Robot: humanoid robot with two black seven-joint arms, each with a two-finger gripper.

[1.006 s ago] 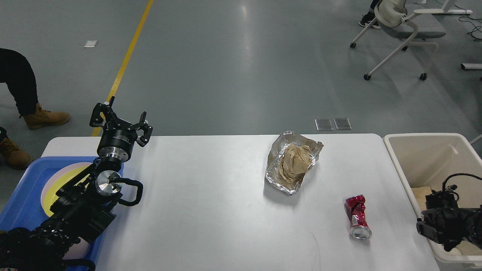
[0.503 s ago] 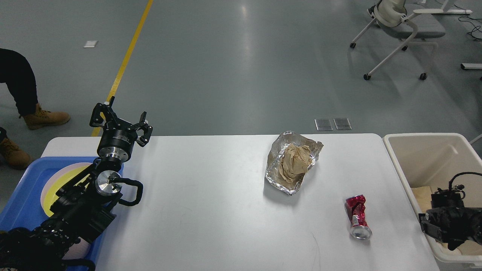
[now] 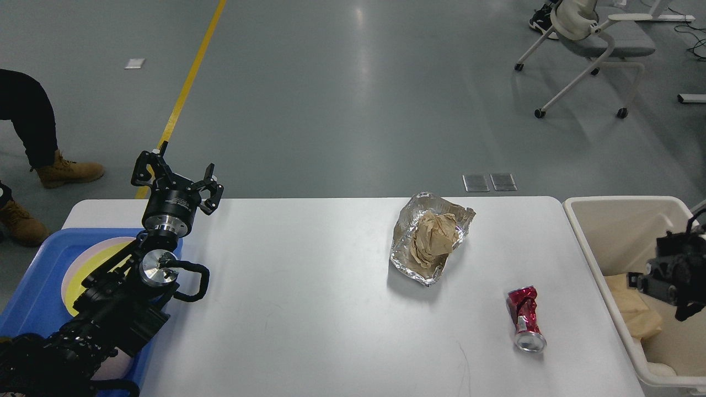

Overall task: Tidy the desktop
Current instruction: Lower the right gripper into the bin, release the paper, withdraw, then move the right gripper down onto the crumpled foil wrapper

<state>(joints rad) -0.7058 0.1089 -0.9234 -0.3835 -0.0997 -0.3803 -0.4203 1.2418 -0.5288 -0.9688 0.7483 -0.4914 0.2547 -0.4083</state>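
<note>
Left gripper point(image 3: 177, 177) spread, empty above desktop point(image 3: 309, 298); right gripper point(image 3: 675, 275) unclear.

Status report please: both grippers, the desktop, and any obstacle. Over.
Left gripper open, empty, above far left edge. Right gripper over bin, state unclear. Desktop holds foil with paper, crushed can. No obstacle.

Crushed can point(image 3: 525, 318) on desktop point(image 3: 309, 286)

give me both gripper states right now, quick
Left gripper: open, jaws spread, holding nothing, above the white desktop's far left edge.
Right gripper: cannot tell, dark and end-on over the cream rectangular bin.
</note>
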